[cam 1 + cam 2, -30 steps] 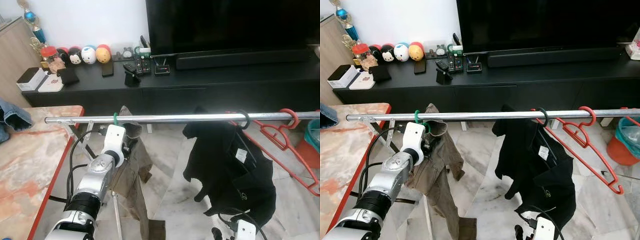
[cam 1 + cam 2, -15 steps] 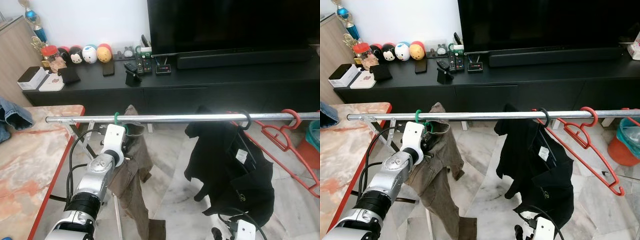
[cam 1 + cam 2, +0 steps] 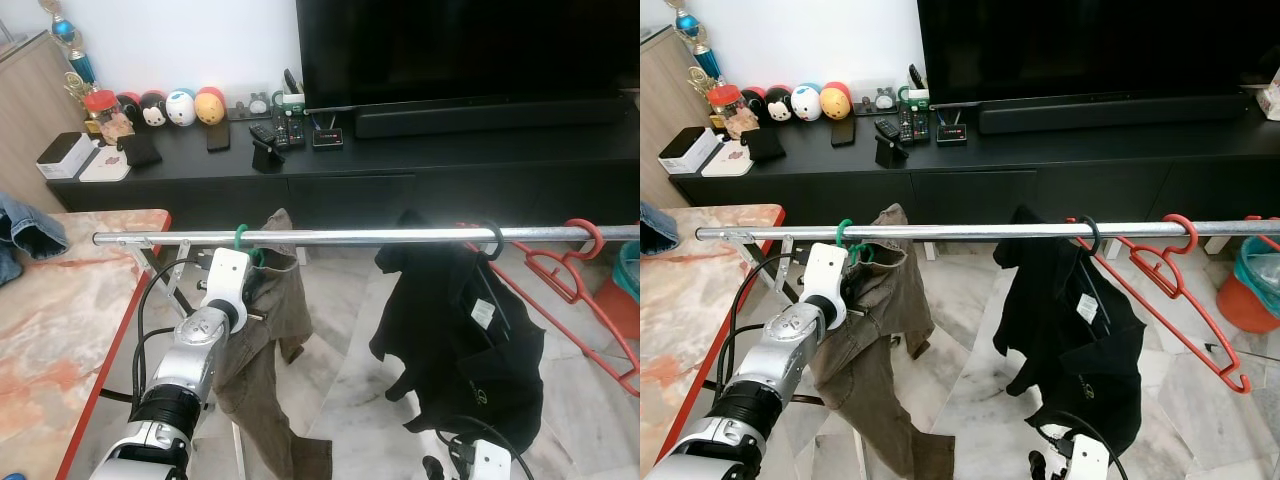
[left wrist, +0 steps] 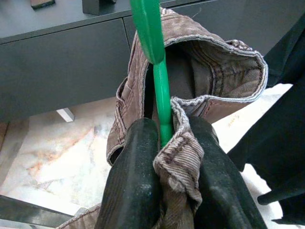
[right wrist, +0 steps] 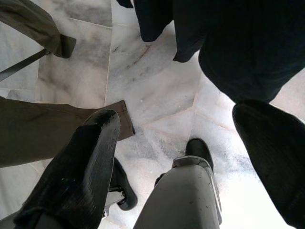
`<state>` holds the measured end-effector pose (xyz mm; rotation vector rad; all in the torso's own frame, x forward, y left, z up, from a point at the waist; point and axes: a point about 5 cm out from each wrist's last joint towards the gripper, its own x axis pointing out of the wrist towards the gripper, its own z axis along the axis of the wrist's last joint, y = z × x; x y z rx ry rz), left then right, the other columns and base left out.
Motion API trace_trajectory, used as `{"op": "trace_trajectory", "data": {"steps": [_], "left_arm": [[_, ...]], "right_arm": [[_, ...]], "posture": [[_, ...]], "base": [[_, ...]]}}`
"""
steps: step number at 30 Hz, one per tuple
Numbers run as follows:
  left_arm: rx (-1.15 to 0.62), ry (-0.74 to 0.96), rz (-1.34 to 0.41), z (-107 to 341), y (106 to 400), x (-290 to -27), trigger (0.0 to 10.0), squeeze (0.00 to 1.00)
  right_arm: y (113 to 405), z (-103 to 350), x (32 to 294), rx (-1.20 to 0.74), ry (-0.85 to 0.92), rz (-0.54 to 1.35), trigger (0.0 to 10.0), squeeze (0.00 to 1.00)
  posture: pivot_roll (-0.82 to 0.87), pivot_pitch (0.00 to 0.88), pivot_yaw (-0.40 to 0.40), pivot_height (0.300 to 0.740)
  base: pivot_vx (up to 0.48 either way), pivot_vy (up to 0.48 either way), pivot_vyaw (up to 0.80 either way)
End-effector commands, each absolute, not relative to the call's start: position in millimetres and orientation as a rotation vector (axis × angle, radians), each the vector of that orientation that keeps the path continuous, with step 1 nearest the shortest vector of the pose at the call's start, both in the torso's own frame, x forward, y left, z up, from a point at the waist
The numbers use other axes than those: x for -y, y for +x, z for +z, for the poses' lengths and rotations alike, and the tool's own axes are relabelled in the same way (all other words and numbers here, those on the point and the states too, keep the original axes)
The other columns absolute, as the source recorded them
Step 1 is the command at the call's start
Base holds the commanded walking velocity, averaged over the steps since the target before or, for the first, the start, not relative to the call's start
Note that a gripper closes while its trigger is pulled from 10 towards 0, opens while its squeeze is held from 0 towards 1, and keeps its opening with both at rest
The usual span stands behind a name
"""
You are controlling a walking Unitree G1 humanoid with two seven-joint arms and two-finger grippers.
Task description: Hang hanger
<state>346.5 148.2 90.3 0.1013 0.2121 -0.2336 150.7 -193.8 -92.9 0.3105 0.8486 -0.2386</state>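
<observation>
A green hanger (image 4: 161,95) carries brown trousers (image 3: 270,340), and its hook (image 3: 241,237) sits over the silver clothes rail (image 3: 380,236) near the rail's left end. My left gripper (image 4: 164,148) is shut on the hanger's neck and the trouser waistband just below the rail, reached up by the left arm (image 3: 200,340). Down by the floor my right gripper (image 5: 186,157) hangs open with nothing in it, and its wrist (image 3: 485,460) shows at the bottom edge.
A black garment (image 3: 460,330) on a black hanger and an empty red hanger (image 3: 580,270) hang further right on the rail. A red-edged marble table (image 3: 60,320) stands at the left. Behind are a black TV cabinet (image 3: 400,160) and an orange-red bin with a teal liner (image 3: 628,265).
The trousers have swung right and hang fuller under the rail. The green hook has shifted slightly right along the rail. The right arm has not moved.
</observation>
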Motion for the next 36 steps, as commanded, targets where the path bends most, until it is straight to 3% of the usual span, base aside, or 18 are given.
{"op": "trace_trajectory", "data": {"steps": [1, 8, 9, 10, 11, 22, 36], "left_arm": [[-0.221, 0.108, -0.235, 86.5, 344.7, -149.7, 0.0, 0.0], [-0.134, 0.062, -0.19, 100.1, 349.4, -151.8, 0.0, 0.0], [-0.101, 0.058, -0.189, 104.6, 349.3, -152.0, 3.8, 0.0], [-0.081, 0.058, -0.189, 107.0, 349.0, -152.1, 3.8, 0.0], [-0.066, 0.047, -0.186, 109.0, 348.3, -152.6, 10.0, 0.0], [0.047, 0.042, -0.197, 113.4, 325.7, -165.6, 10.0, 0.0], [0.037, 0.075, -0.136, 94.2, 291.4, -186.5, 10.0, 0.0]], "right_arm": [[148.3, -94.4, 190.9, -0.862, 0.312, -0.23, 10.0, 0.0], [148.4, -94.4, 191.3, -0.862, 0.309, -0.23, 10.0, 0.0], [148.3, -94.4, 191.3, -0.862, 0.31, -0.23, 10.0, 0.0], [148.2, -94.4, 191.3, -0.862, 0.31, -0.231, 10.0, 0.0], [148.2, -94.4, 191.2, -0.863, 0.309, -0.23, 10.0, 0.0], [146.5, -95.1, 190.8, -0.867, 0.307, -0.232, 10.0, 0.0], [144.8, -95.2, 194.2, -0.871, 0.286, -0.236, 10.0, 0.0]], "posture": [[-0.02, 0.033, 0.09, 0.74], [-0.02, 0.023, 0.091, 0.74], [-0.02, 0.021, 0.092, 0.74], [-0.02, 0.019, 0.092, 0.74], [-0.02, 0.019, 0.092, 0.74], [-0.03, 0.0, 0.095, 0.74], [-0.02, 0.0, 0.077, 0.74]], "base": [[0.0, 0.0, 0.0], [0.0, 0.0, 0.0], [0.0, 0.0, 0.0], [0.0, 0.0, 0.0], [0.0, 0.0, 0.0], [0.0, 0.0, 0.0], [0.0, 0.0, 0.0]]}}
